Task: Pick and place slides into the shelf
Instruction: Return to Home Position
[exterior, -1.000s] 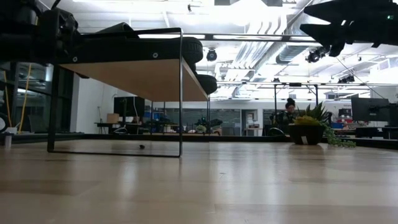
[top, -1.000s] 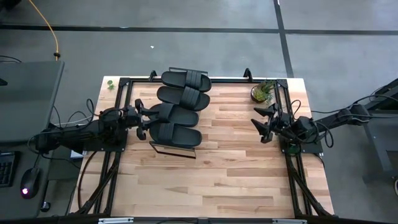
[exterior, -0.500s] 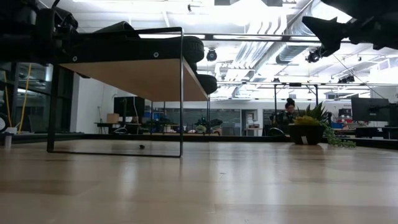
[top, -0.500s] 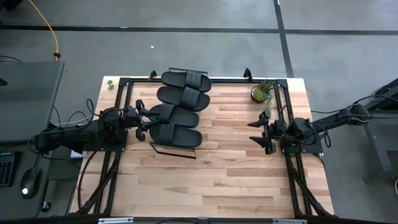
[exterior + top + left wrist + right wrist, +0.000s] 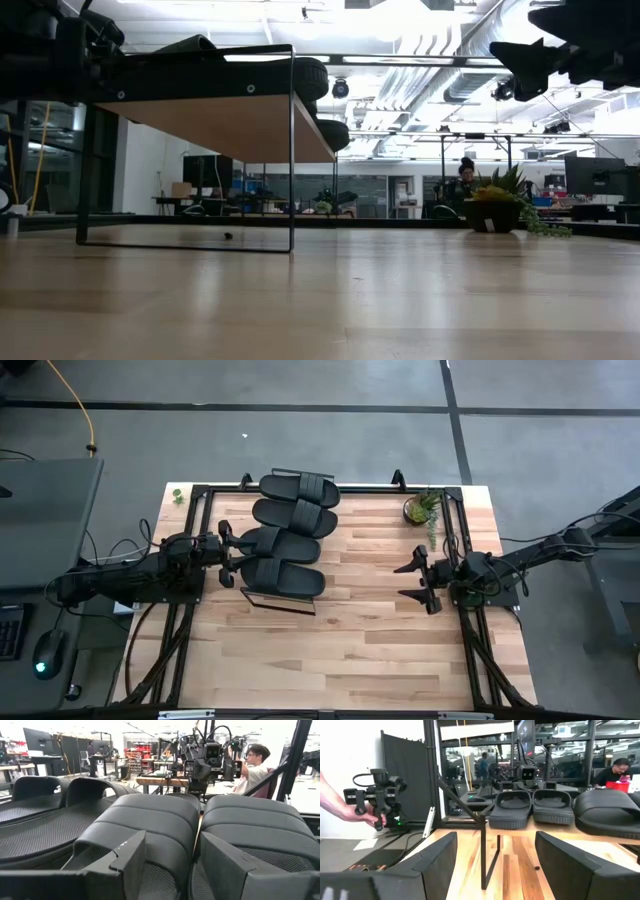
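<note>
Four slides (image 5: pixel 290 530) lie side by side on the shelf (image 5: pixel 215 120). Left gripper (image 5: pixel 228 552) at shelf's edge, right gripper (image 5: pixel 412 582) well apart from it: left part shut, gripping the adjoining sides of the two nearest slides; right spread, empty. Slides judged light, flexible, grippy; take by the strap (image 5: pixel 150 827).

No text, label, brand, number or sign is legible in any view, whether on the slides (image 5: pixel 291 513), the shelf (image 5: pixel 215 118) or the table (image 5: pixel 370 630).
</note>
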Action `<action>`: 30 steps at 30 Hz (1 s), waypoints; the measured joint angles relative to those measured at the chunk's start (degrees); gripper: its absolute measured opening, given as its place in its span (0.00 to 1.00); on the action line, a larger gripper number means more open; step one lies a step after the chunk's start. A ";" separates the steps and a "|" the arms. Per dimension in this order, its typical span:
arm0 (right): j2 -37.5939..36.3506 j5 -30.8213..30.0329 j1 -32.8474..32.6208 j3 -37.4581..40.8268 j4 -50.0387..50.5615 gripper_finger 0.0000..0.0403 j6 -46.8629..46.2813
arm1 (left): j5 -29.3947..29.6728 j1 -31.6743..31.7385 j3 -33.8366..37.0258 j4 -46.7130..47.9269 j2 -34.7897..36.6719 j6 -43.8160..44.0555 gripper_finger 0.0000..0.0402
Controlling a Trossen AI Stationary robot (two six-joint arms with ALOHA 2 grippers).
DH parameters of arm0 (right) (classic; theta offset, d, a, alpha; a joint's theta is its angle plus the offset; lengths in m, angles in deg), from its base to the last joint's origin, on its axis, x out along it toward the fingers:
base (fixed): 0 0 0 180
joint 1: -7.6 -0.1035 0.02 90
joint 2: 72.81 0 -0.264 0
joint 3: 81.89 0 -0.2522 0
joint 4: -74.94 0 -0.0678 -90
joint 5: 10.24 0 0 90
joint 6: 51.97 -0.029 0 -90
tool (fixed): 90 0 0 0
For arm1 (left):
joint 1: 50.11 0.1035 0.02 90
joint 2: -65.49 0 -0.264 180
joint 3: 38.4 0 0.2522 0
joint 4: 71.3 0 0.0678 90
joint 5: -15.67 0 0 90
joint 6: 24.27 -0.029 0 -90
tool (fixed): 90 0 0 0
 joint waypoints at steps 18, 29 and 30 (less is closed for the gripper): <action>0.02 -1.11 0.00 -0.14 3.00 0.64 0.08 | -0.94 0.00 0.08 -3.06 -0.10 0.43 0.43; 0.02 -1.13 0.00 -0.37 5.05 0.64 0.08 | -0.92 0.02 0.08 -2.67 -0.10 0.65 0.43; 0.02 -1.15 0.00 -0.37 5.13 0.64 0.08 | -0.92 0.05 0.08 -2.48 -0.11 0.64 0.43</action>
